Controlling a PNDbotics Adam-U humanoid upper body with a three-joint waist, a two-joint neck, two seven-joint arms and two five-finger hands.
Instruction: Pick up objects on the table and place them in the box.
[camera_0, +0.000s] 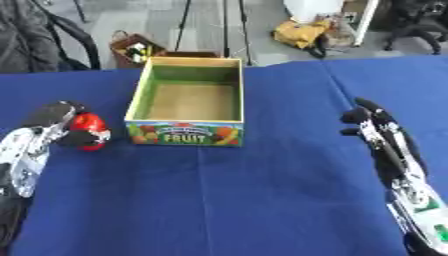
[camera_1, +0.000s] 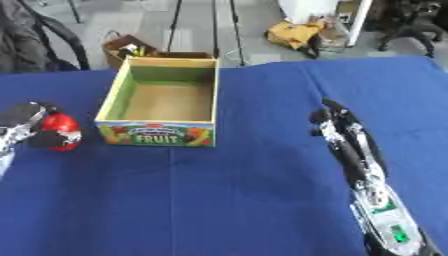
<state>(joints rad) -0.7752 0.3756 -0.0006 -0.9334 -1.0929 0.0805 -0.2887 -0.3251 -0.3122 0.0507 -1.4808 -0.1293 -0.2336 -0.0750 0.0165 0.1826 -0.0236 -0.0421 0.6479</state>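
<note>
1. Your right robot hand hangs idle over the blue cloth-covered desk, fingers straight and relaxed, holding nothing. Leave it there, well away from the work.
2. Your left robot hand is at the round red object, dark fingers curled around it from its left side and below. It looks like a grasp, so treat the step in hand as lifting and carrying.
3. Lift straight up first until the red object is higher than the rim beside it, then move right toward the open cardboard fruit box with green inner walls, which sits just to the right of that robot hand.
4. Let go only once the object is over the bare brown floor of the box. The near wall is tall, so a low carry would likely knock it.
5. Hard to tell: whether the object has left the desk, and what it is, beyond red with a dark patch. The fingers cover part of it.
6. The left arm is cut off at the frame edge in both views.
</note>
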